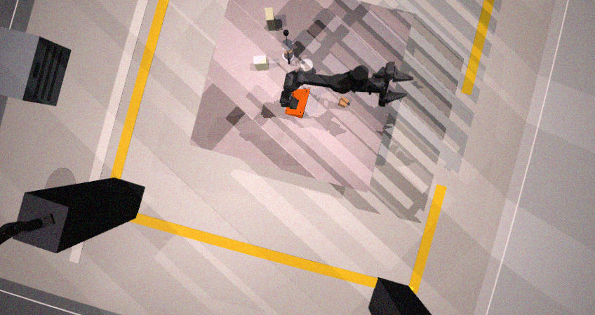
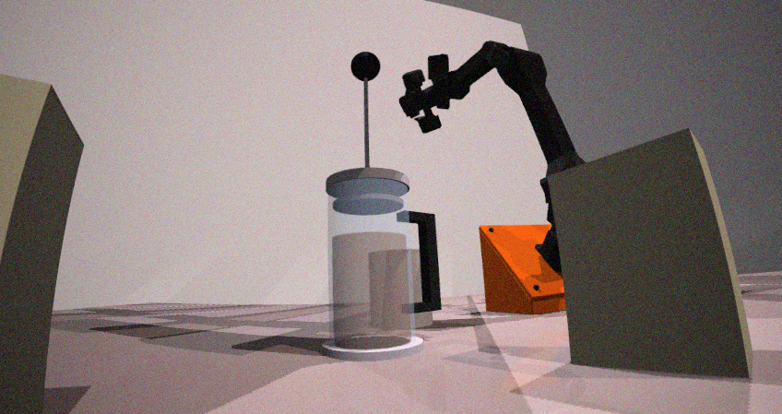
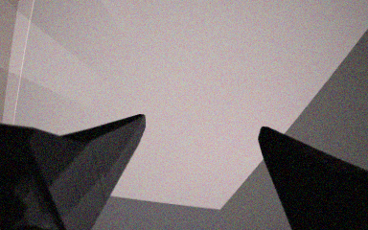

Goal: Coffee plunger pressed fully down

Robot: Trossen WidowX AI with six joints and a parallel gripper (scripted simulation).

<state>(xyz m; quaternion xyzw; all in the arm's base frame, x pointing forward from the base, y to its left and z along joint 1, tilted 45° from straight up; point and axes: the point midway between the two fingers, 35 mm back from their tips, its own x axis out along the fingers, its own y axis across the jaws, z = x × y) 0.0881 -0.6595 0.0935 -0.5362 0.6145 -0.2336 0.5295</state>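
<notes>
Left to right in the exterior view: coffee press (image 2: 371,267) is seen upright on the pinkish table (image 2: 274,377), plunger knob (image 2: 365,65) fully raised on its rod. Gripper (image 2: 420,102) is held far behind the knob, above its height, apart from it, fingers spread wide with nothing gripped. Orange block (image 2: 510,270) is seen further right.

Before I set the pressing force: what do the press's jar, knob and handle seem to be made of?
Jar: looks like clear glass or plastic; the brown fill shows through its wall. Knob: matte black ball, plastic or rubber by the look, with no shine. Handle: same flat black, likely plastic. None can be told for sure.
</notes>
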